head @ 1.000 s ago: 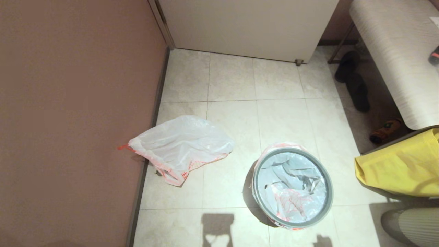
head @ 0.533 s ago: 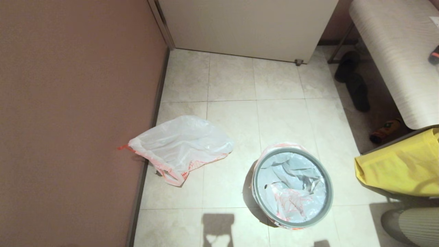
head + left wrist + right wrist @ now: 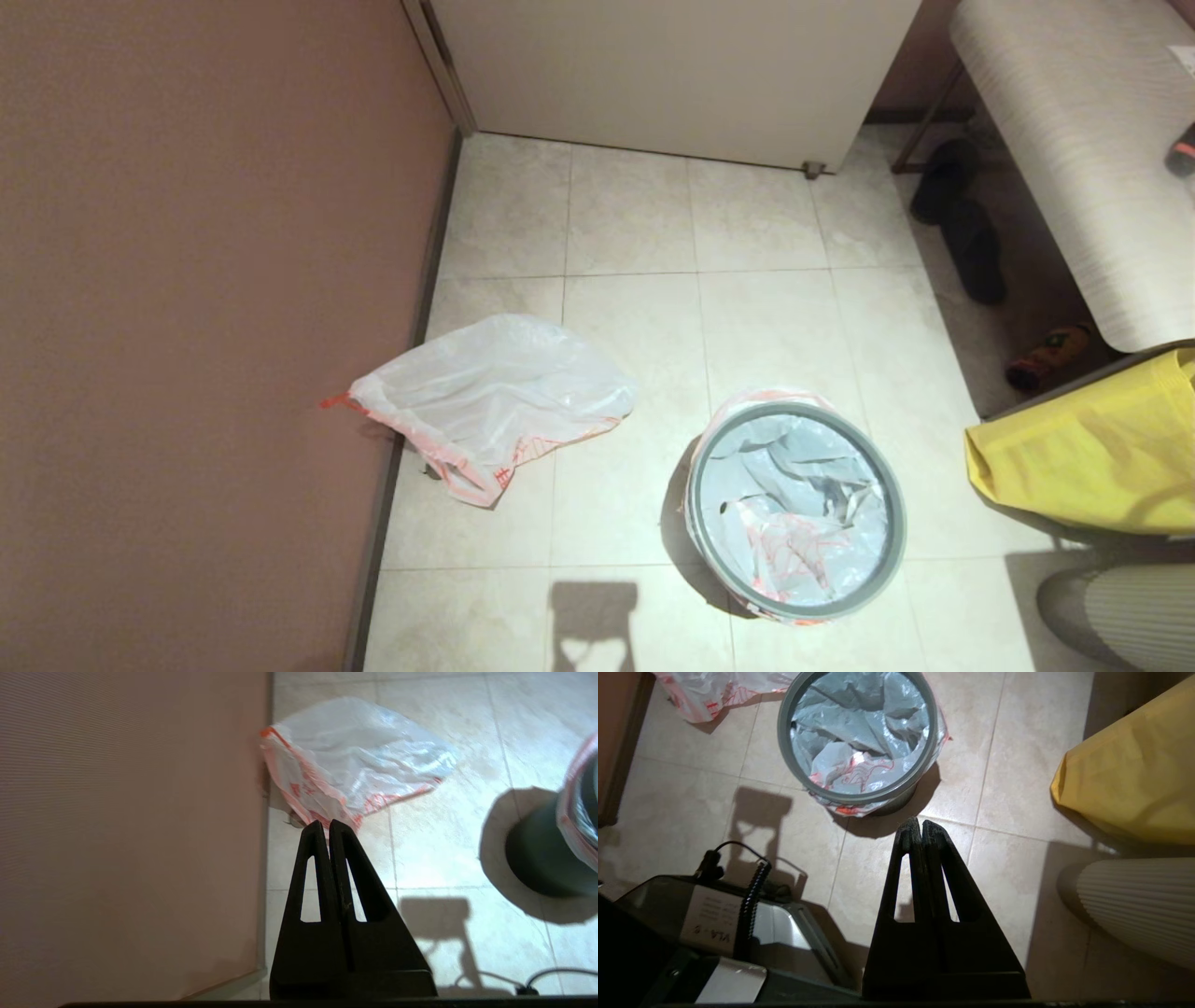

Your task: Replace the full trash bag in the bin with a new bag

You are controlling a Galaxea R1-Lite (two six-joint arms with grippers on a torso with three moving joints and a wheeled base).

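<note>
Bin [image 3: 796,509] stands on the floor tiles at about 5 o'clock in the head view, new bag [image 3: 794,523] lining it under the grey ring. Full bag [image 3: 495,397] lies at 9 o'clock of the bin, against the wall. Left gripper [image 3: 329,826] clenched, empty, above the floor. Right gripper [image 3: 920,826] clenched, empty, near the bin.

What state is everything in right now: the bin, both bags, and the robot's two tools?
bin: upright, lined, grey ring on.
new bag: lining the bin, crumpled.
full trash bag: lying on the floor by the wall.
left tool: shut, empty.
right tool: shut, empty.
</note>
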